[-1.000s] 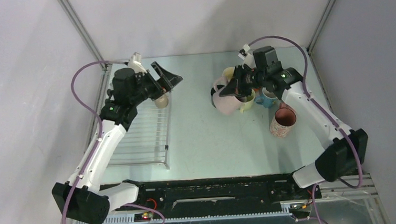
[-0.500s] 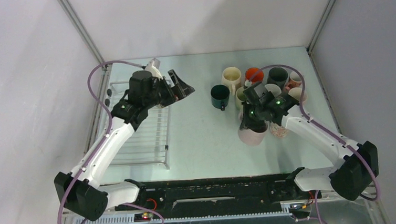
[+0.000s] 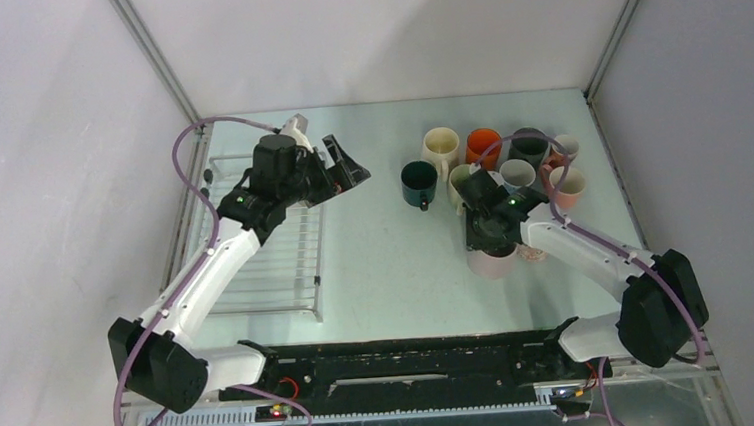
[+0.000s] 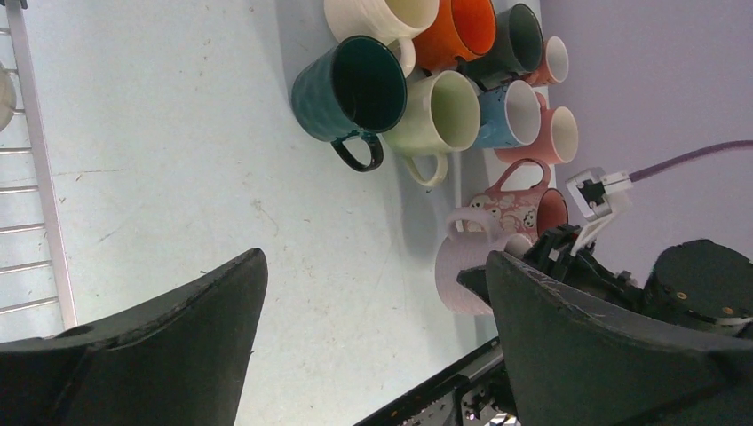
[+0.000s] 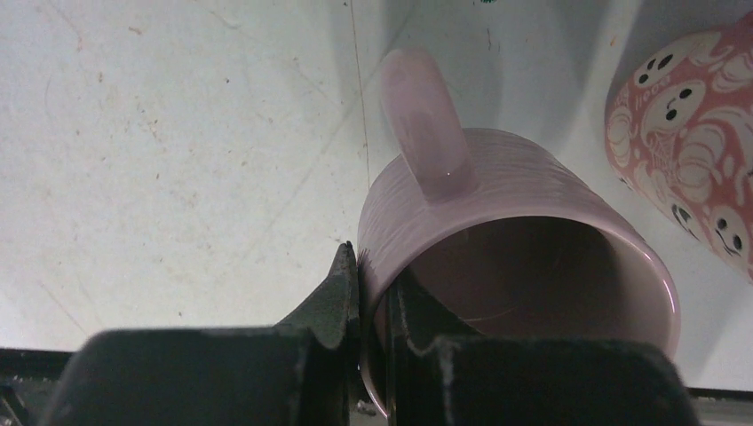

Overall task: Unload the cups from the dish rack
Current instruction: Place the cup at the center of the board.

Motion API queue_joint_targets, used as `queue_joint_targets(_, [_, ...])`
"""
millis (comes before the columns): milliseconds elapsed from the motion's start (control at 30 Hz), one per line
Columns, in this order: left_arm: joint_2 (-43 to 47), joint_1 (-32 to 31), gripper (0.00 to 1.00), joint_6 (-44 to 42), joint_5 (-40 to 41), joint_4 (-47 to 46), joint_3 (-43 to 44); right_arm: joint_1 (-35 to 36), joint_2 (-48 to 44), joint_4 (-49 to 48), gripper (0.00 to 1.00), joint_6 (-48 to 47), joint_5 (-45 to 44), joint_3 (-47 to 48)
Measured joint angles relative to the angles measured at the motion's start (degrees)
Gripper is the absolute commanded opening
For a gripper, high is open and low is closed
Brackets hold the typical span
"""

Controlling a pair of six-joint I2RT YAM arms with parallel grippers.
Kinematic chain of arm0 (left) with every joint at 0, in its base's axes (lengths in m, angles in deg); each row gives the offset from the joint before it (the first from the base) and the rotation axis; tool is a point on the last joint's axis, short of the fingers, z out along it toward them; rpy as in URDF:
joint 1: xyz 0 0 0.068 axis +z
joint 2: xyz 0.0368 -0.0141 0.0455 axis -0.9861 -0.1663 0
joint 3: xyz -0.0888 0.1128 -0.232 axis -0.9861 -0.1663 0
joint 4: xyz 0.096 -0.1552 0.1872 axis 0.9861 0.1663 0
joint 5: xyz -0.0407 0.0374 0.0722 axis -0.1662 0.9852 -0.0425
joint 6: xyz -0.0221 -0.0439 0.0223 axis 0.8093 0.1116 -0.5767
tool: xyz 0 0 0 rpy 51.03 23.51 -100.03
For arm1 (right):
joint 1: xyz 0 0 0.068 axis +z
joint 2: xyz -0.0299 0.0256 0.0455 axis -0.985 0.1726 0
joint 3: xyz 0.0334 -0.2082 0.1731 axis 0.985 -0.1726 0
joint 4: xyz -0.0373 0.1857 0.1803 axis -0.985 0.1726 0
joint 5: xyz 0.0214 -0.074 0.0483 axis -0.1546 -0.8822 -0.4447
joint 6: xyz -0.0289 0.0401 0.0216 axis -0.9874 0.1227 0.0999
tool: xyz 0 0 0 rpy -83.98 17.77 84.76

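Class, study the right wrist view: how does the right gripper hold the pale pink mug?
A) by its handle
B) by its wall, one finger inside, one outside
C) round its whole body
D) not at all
B: the right gripper pinches the pale pink mug by its wall, the handle free.

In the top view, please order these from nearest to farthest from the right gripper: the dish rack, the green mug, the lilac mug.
1. Lilac mug: directly under the right gripper, which pinches its rim.
2. Green mug: farther back on the table side, to the left of the gripper.
3. Dish rack: on the far left side, clearly the farthest.
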Motion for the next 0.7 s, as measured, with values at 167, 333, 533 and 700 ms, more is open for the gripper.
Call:
queue_joint_targets(167, [-0.3,-0.1,1.00,-0.2,0.4,0.7,0.0,-1.0,2.4,-3.5,0.00,0.4,-0.5,-2.1])
queue_joint_targets(333, [-0.7,-0.1,1.00,-0.5,1.5,1.5,0.8,-2.1,4.3,-6.3,0.00,0.8,-0.5,-4.1])
queue_joint_targets(533, [-0.7,-0.1,1.00,-0.7,2.9,2.9,0.9,-2.6,5.7,-9.0,0.00,1.0,-1.5,-5.0])
queue_joint_targets(700, [-0.7,-0.1,1.00,-1.1,4.2,4.0,0.9,-3.0,6.3,-10.6,0.00,1.0,-2.7,-5.5])
